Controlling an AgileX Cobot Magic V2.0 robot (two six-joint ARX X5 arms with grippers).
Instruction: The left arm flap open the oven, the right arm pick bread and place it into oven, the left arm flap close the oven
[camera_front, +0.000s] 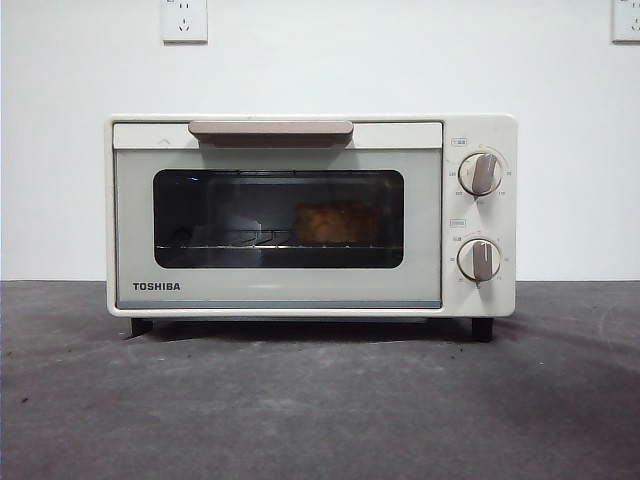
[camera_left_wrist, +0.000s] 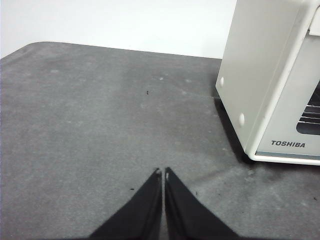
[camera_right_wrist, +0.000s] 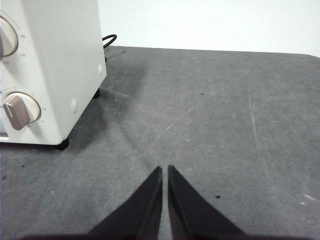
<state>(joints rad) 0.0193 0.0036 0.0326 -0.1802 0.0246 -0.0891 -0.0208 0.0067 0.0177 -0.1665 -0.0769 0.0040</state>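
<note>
Inside the oven (camera_front: 310, 215), door shut, the bread (camera_front: 336, 223) sits on the rack, so the task looks done w/ nothing left; left gripper (camera_left_wrist: 163, 171) & right gripper (camera_right_wrist: 165, 169) both pinched closed, empty, over the table (camera_front: 300, 410) beside it.
</note>
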